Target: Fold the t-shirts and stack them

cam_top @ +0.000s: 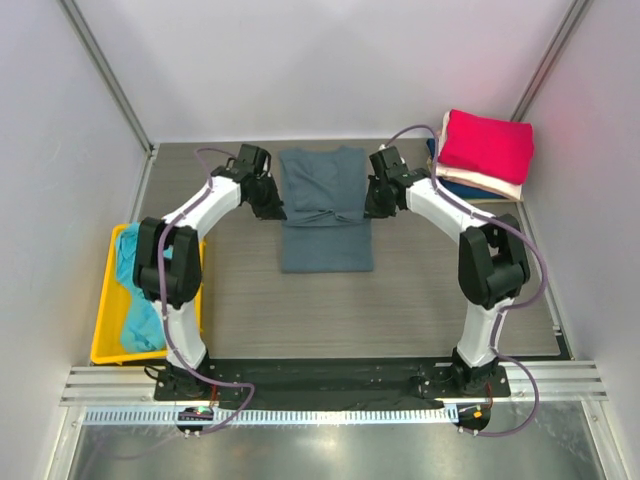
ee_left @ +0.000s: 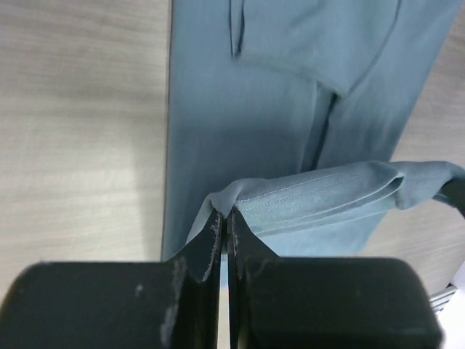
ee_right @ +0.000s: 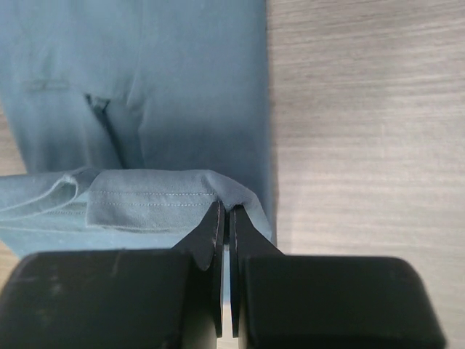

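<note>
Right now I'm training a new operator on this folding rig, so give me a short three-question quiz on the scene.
1. True or false: the left gripper is shut on the hem of the grey tee.
2. Which tee lies on top of the pile at the far right? A crimson, B cream, C navy.
3. Fill in: the teal tee lies in the yellow ____.

Key
1. True.
2. A, the crimson tee.
3. bin.
</note>
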Tool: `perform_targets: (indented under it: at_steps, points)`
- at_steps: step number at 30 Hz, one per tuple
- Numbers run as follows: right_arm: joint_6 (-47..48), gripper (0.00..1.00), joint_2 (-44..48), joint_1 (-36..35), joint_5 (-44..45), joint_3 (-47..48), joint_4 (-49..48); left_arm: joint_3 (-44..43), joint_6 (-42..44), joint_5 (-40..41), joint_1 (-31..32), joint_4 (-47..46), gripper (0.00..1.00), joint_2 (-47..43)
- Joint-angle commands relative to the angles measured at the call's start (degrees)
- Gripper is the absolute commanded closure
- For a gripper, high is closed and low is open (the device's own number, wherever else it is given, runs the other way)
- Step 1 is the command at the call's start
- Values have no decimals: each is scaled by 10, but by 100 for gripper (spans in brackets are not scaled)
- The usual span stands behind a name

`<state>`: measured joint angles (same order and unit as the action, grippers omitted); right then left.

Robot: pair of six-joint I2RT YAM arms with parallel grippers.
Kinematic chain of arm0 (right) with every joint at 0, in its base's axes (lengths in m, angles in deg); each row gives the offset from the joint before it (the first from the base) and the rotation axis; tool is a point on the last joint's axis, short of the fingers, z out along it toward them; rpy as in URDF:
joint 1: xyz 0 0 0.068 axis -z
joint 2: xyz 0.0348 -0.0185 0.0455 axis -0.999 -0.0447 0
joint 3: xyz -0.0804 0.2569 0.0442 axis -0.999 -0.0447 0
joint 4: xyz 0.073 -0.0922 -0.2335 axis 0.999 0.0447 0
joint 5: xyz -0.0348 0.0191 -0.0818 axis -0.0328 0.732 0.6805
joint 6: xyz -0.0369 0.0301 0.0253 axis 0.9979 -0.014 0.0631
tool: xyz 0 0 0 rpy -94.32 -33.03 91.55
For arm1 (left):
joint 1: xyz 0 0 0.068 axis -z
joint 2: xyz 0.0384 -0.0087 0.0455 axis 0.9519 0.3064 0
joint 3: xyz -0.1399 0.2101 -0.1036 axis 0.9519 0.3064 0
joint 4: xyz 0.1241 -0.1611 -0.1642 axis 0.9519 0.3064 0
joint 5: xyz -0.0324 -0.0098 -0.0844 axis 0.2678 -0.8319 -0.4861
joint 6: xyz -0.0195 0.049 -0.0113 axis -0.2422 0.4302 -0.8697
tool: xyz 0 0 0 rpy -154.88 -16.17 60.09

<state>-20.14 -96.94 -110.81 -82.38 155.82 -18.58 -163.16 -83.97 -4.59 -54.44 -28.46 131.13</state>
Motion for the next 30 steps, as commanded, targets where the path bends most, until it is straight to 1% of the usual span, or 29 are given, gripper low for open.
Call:
perform_targets:
  at_steps: [1,3,4,5,6,7,8,9,10,11,12,13,14,15,16,17,18,19,20,21,22,23,24,25,26,27,28,30]
  points:
    - [22,99,-37,16,-17,53,-13,-46,17,-34,-20,2,99,43]
    - [26,99,-64,25,-20,76,-11,-80,16,-41,-29,12,95,84]
    - [27,95,-77,30,-39,91,-9,-98,13,-48,-33,17,89,98]
    - [29,87,-109,36,-58,132,-5,-144,11,-57,-38,26,85,117]
    - [30,65,-126,42,-69,161,3,-177,8,-63,-44,57,82,156]
    - [34,54,-149,58,-76,240,28,-216,5,-68,-58,78,76,182]
    - [35,44,-196,66,-86,291,50,-306,0,-80,-65,100,75,205]
    - [37,34,-224,79,-88,344,74,-357,-3,-85,-77,151,72,253]
    - [37,33,-246,84,-88,450,129,-455,-7,-93,-82,177,65,275]
    - [39,32,-279,89,-91,497,154,-502,-12,-115,-86,200,63,292]
    - [40,32,-281,92,-101,531,173,-542,-12,-119,-90,247,61,313]
    - [48,32,-273,93,-102,535,183,-581,-7,-120,-90,268,59,310]
    - [50,32,-227,93,-103,511,178,-570,3,-117,-89,276,59,294]
    - [51,32,-198,92,-108,472,164,-537,5,-110,-88,261,58,271]
    - [51,32,-162,93,-115,362,118,-487,4,-109,-88,237,58,201]
    - [45,32,-129,92,-122,302,91,-354,0,-109,-88,169,57,165]
    - [40,32,-60,92,-140,243,66,-294,-6,-111,-88,138,57,131]
    - [34,32,-32,92,-151,132,17,-244,-10,-113,-88,113,56,96]
    - [26,32,-7,91,-168,82,-3,-148,-13,-114,-88,79,55,44]
    - [23,32,21,91,-178,35,-21,-107,-19,-115,-87,62,55,17]
    - [18,32,61,89,-197,-48,-50,-60,-22,-115,-85,45,55,-6]
    - [12,32,81,83,-209,-86,-66,10,-25,-113,-82,13,55,-48]
    - [9,32,98,79,-217,-123,-80,48,-28,-112,-76,-1,56,-66]
    - [6,33,124,76,-231,-181,-104,75,-29,-107,-73,-12,55,-80]
    - [2,34,133,73,-236,-206,-113,97,-29,-104,-71,-28,55,-104]
    - [-6,34,141,69,-240,-230,-124,142,-29,-101,-66,-34,56,-113]
    - [-10,35,153,69,-245,-270,-146,160,-31,-98,-64,-41,55,-122]
    - [-17,39,156,63,-254,-299,-160,217,-37,-99,-59,-69,56,-143]
